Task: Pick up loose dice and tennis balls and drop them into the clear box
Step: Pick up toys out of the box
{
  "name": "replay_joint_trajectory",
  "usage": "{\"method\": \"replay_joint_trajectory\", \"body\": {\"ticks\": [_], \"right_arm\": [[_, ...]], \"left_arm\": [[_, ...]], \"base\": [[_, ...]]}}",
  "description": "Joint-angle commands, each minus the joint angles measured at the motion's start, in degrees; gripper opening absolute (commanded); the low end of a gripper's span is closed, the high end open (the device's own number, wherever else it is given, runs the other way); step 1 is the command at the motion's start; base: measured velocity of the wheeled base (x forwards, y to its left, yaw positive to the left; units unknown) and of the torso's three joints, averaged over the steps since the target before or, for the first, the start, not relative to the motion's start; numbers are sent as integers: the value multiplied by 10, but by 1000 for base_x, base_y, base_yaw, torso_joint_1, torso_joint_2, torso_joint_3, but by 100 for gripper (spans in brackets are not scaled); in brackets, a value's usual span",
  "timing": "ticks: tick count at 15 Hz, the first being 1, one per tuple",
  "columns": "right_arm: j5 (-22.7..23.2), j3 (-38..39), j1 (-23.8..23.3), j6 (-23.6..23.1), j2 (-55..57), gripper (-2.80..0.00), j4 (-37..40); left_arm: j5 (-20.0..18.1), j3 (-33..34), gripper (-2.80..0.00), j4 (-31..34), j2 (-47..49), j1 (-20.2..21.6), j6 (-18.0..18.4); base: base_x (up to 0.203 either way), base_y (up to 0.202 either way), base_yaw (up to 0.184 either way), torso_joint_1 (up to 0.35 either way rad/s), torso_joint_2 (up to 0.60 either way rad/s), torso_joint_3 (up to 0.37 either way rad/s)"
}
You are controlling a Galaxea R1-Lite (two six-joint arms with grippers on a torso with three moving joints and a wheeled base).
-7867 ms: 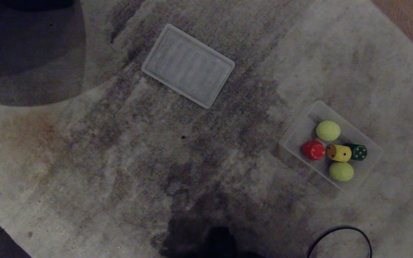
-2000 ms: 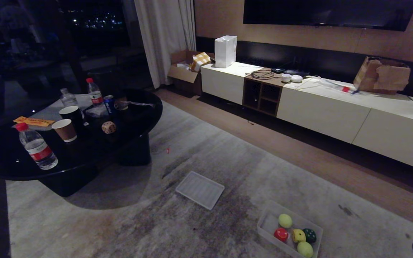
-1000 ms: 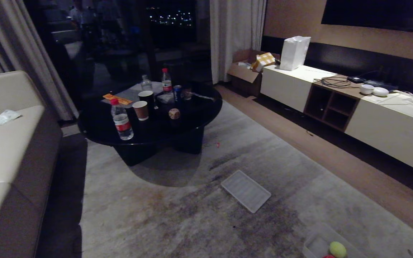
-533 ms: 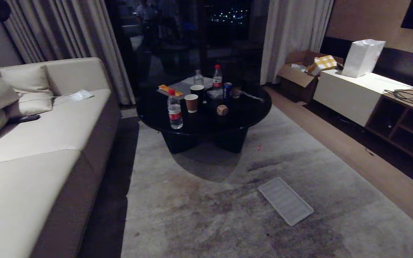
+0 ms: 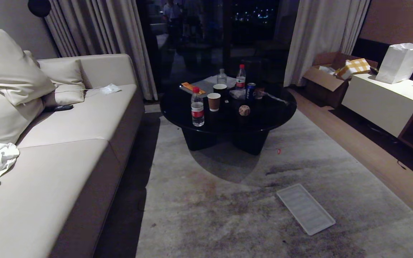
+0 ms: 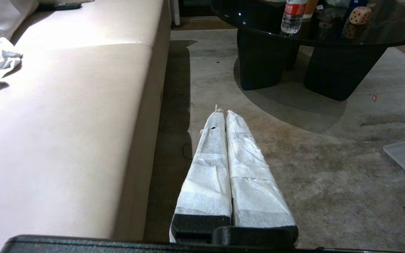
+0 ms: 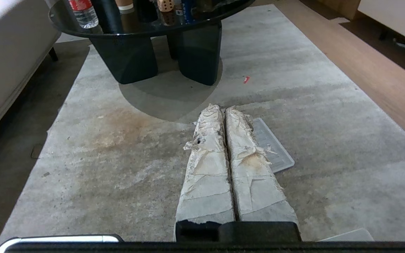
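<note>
Both grippers hang low over the grey rug (image 5: pixel 228 215), each seen only from its own wrist camera and in no part of the head view. The left gripper (image 6: pixel 222 113) has its two tape-wrapped fingers pressed together, holding nothing, its tip over the rug's edge beside the sofa (image 5: pixel 59 172). The right gripper (image 7: pixel 222 108) is likewise clamped shut and empty, and its fingers hide part of the ribbed white lid (image 5: pixel 305 209) lying flat on the rug. A pale translucent corner (image 7: pixel 346 234) shows at the edge of the right wrist view, cut off by the frame (whether it belongs to the clear box cannot be told); the box itself and the tennis balls appear in none of the three views.

Farther off stands the round black coffee table (image 5: pixel 274 114), and on it one tan die (image 5: pixel 244 110) with dark dots, the only die in sight, sitting apart from the drinks. Counted on the tabletop: three bottles, the nearest a red-capped water bottle (image 5: pixel 197 106); two paper cups (image 5: pixel 214 101); one blue can (image 5: pixel 251 90); one orange packet (image 5: pixel 191 87). The items behind the can are too dim to make out.

Beyond, at the right, an open cardboard box (image 5: pixel 330 77) sits on the floor, and a white paper bag (image 5: pixel 400 62) tops a low cabinet (image 5: pixel 382 100) cut by the frame.
</note>
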Motion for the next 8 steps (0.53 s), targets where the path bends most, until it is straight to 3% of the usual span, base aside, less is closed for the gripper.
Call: {"method": "replay_joint_trajectory", "body": {"ticks": [1, 3, 8], "right_arm": [[0, 2, 0, 0, 1, -280, 0], [0, 2, 0, 0, 1, -280, 0], [0, 2, 0, 0, 1, -280, 0]], "left_arm": [[1, 1, -280, -1, 1, 0, -2], [1, 1, -280, -1, 1, 0, -3], [1, 1, -280, -1, 1, 0, -3]], "base": [[0, 0, 0, 0, 0, 0], [57, 0, 2, 3, 1, 1], [183, 0, -1, 1, 2, -1]]}}
